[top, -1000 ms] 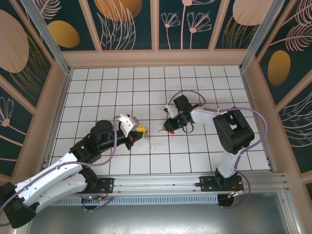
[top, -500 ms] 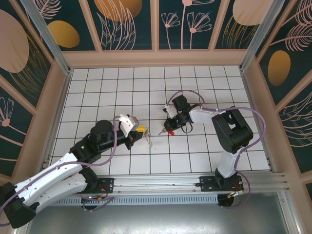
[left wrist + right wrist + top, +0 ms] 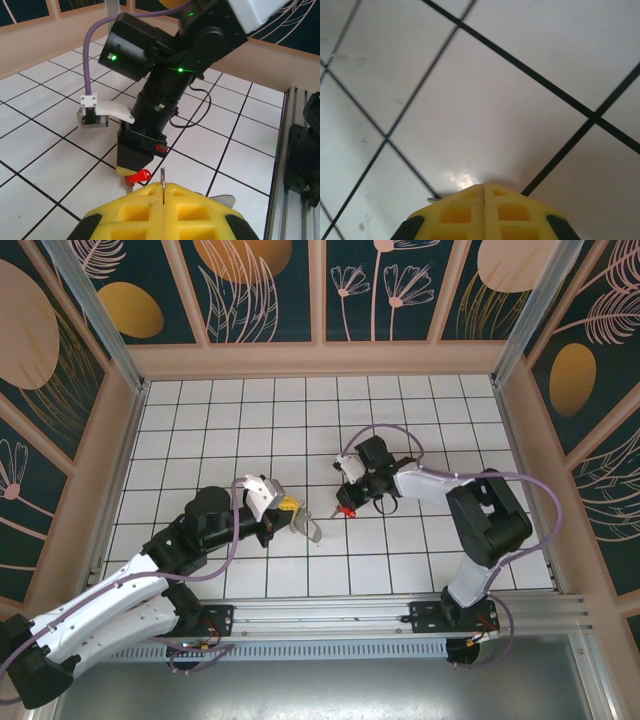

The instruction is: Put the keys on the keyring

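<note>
My left gripper (image 3: 292, 506) (image 3: 163, 187) is shut on the keyring (image 3: 311, 530). Its thin metal ring (image 3: 162, 176) stands edge-on between the yellow fingers, and the pale strap hangs below toward the floor. My right gripper (image 3: 348, 503) (image 3: 128, 170) (image 3: 484, 187) points down at the tiles, shut on the key (image 3: 347, 510). The key's red head (image 3: 140, 176) pokes out under its fingertips, to the right of the metal ring. A sliver of silver blade (image 3: 431, 200) shows beside the right fingers.
White tiled floor (image 3: 250, 420) with black grid lines, walled by a pale frame (image 3: 320, 358) on three sides. The metal rail (image 3: 330, 615) with both arm bases runs along the near edge. The right arm's purple cable (image 3: 385, 430) loops above its wrist.
The right arm's elbow swung right while its gripper stayed low over the key. The keyring strap under the left gripper swung and now shows broader.
</note>
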